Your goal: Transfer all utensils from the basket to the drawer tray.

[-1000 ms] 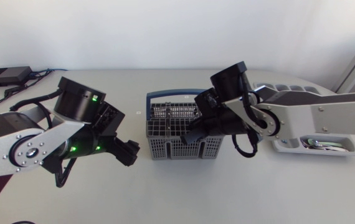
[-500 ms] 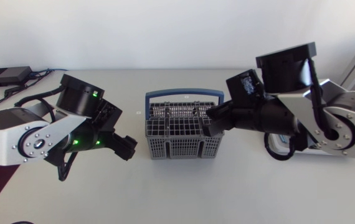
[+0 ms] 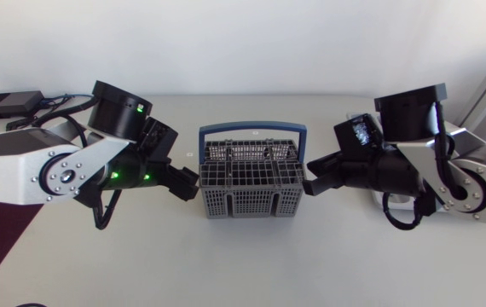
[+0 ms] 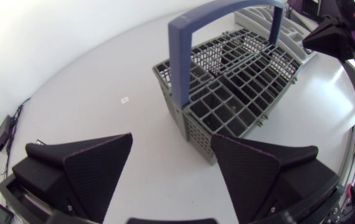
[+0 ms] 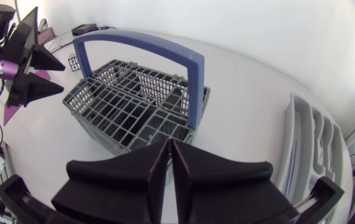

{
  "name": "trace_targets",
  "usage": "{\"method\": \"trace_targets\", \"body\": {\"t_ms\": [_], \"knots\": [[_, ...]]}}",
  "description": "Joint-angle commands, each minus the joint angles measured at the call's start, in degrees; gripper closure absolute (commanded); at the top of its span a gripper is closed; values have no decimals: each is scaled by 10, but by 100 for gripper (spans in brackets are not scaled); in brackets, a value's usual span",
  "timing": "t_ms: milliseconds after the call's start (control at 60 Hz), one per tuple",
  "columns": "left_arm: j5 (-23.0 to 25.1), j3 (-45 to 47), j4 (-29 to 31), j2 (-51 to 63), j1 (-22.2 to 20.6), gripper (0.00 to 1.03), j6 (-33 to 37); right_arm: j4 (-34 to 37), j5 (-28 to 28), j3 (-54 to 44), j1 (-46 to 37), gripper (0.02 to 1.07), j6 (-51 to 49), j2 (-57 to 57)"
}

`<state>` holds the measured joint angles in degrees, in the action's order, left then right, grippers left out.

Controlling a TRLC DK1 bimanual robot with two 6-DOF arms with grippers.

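The grey mesh utensil basket [image 3: 251, 181] with a blue handle [image 3: 252, 130] stands mid-table. I can make out no utensil in its compartments. My left gripper [image 3: 188, 182] hovers just off the basket's left side, open, with nothing between its fingers [image 4: 96, 163]; the basket [image 4: 230, 93] lies straight ahead of it. My right gripper [image 3: 315, 184] is at the basket's right side, shut with its fingers pressed together [image 5: 170, 149] and nothing visible between them. The light grey drawer tray [image 5: 303, 144] lies beside my right gripper, mostly hidden under my right arm in the head view.
A black box [image 3: 6, 104] with cables sits at the table's far left back. A small white tag [image 3: 190, 154] lies on the table left of the basket. Bare table stretches in front of the basket.
My right gripper has drawn back from above the basket to its right side. My left arm has moved right and back, bringing its gripper close to the basket's left wall.
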<state>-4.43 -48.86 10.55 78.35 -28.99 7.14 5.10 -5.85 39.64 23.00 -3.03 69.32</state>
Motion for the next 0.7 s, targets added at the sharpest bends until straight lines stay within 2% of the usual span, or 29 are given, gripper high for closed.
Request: {"method": "trace_targets", "body": {"t_ms": [0, 83, 133, 250, 683], "knots": [[23, -12, -4, 10, -4, 43, -12, -6, -3, -17, -8, 95, -8, -4], [51, -12, -8, 8, -5, 59, -11, -7, -3, -16, -13, 95, -12, -2], [54, -11, -13, 7, -8, 62, -10, -8, -4, -14, -17, 95, -12, 0], [54, -12, -41, 37, -12, 62, -8, -14, -7, -13, -24, 95, -12, 11], [53, -13, -51, 57, 17, 62, -6, -27, -19, -6, -58, 95, -21, 69]]}}
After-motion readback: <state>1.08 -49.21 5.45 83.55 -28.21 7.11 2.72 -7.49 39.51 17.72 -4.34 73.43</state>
